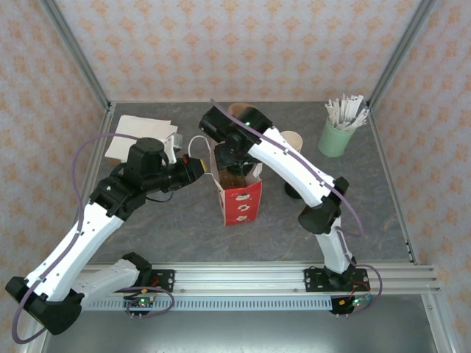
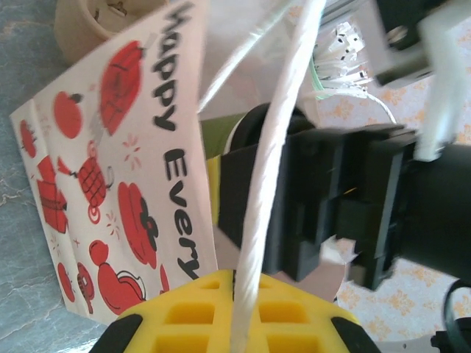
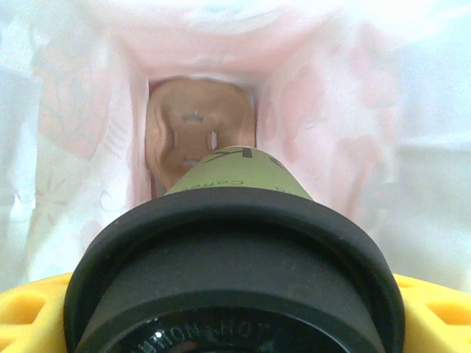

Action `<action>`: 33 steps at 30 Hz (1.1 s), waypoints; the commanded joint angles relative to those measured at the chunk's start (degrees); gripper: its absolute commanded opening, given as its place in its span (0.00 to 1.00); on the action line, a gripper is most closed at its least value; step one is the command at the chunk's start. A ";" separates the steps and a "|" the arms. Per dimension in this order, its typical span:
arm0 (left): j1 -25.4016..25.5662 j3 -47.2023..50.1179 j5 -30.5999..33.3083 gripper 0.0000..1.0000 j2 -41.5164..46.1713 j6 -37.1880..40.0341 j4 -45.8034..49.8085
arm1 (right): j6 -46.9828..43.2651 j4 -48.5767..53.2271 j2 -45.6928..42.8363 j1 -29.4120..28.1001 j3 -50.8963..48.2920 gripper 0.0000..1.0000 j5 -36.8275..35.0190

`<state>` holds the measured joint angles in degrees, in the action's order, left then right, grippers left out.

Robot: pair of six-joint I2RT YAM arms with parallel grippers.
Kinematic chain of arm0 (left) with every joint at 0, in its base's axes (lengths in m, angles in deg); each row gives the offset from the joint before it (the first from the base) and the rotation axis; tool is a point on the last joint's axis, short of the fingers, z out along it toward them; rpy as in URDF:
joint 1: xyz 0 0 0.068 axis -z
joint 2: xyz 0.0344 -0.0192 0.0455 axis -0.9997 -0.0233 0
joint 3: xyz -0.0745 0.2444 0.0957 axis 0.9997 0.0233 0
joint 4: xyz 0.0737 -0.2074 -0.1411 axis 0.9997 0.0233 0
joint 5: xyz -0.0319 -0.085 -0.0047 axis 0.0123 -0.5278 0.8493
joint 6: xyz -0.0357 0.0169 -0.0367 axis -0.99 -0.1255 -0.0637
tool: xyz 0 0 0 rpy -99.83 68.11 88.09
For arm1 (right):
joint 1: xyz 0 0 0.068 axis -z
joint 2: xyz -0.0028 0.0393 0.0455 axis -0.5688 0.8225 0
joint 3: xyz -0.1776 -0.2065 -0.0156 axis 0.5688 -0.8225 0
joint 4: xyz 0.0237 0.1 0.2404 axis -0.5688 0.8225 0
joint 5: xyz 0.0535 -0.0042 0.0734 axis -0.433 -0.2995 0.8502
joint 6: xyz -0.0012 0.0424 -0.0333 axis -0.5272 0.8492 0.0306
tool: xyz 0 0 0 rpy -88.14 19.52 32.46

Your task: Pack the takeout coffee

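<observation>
"Happy Every" was read on the white paper gift bag (image 2: 125, 184) printed with red drawings, and "HOT" on the round black plastic lid (image 3: 235, 279). The left gripper (image 1: 197, 168), reached in sideways, was pinched closed on the bag's white cord handle (image 2: 272, 169). The right gripper (image 1: 232, 163), pointed down into the bag, was clamped around the green paper cup (image 3: 235, 180), which was held above the brown pulp carrier (image 3: 193, 136) at the bottom.

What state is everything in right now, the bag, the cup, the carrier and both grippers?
left gripper: shut on the bag handle.
right gripper: closed on the coffee cup, inside the paper bag.
coffee cup: lidded, upright, held above the cup carrier.
cup carrier: lying at the bag's bottom.
paper bag: upright, mouth open.
mint cup: upright, full of white sticks.
</observation>
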<state>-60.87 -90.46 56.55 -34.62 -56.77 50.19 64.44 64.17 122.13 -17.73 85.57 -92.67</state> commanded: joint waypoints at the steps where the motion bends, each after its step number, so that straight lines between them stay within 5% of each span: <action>1: 0.82 -0.92 0.59 0.06 -0.28 -0.67 -2.38 | -0.55 -0.93 -0.73 1.48 2.43 0.67 -1.16; 13: 1.30 -1.01 0.85 0.06 -1.06 -0.85 -3.07 | -1.32 -2.37 6.03 2.30 6.40 0.67 1.72; 33: 2.81 -2.06 1.78 0.06 -2.79 -0.48 -3.43 | -0.99 -6.88 3.68 1.57 10.82 0.65 2.42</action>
<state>-58.95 -90.65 56.94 -37.30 -57.17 48.16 63.59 58.38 125.70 -15.44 95.23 -90.70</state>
